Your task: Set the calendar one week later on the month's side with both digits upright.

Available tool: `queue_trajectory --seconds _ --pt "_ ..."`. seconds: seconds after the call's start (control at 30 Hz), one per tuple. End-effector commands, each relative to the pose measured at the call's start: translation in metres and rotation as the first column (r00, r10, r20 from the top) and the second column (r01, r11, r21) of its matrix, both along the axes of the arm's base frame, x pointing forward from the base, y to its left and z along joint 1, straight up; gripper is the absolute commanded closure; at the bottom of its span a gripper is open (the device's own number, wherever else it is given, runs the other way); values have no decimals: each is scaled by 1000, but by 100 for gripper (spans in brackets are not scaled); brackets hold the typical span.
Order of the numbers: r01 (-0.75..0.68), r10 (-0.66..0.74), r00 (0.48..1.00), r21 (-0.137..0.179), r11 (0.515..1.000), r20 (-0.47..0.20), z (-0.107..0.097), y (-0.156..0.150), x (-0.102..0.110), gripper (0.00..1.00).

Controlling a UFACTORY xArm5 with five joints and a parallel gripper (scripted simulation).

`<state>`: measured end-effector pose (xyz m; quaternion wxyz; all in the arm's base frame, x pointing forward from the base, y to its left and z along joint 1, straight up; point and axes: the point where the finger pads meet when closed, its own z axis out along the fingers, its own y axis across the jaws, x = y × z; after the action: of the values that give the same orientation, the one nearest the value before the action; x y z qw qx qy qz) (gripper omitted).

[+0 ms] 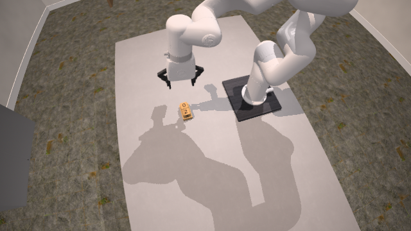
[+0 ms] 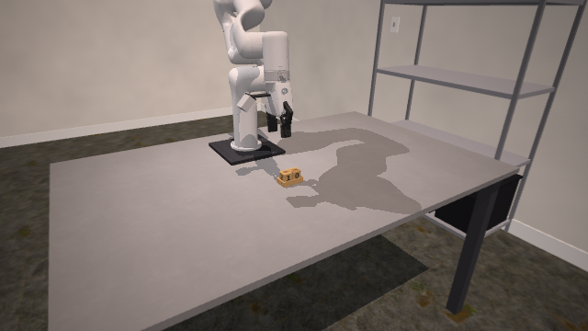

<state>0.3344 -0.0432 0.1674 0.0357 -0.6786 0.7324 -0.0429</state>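
The claw (image 1: 180, 84), fingers spread and holding nothing, hangs above the table (image 2: 138, 221), pointing down. The wooden block calendar (image 1: 185, 111) sits on the table below and slightly aside, its two cubes side by side in its tray.

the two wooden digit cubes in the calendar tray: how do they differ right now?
In the top view, one small tan wooden cube shows 0 on its upper face and lies farther from the camera; the other tan wooden cube shows 2 and lies nearer. In the exterior view, the left cube faces out with 1, the right cube with 0. Shared: same size and colour, both side by side in the wooden tray, untouched by the open black gripper.
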Motion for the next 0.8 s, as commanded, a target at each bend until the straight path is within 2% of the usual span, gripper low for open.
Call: queue_trajectory --seconds 0.0,0.1,0.77 --pt "-83 84 992 12 996 -93 -27 31 10 0" --pt "-98 99 989 14 995 -109 -31 37 10 0" --pt "-94 95 989 14 995 -109 -31 37 10 0"
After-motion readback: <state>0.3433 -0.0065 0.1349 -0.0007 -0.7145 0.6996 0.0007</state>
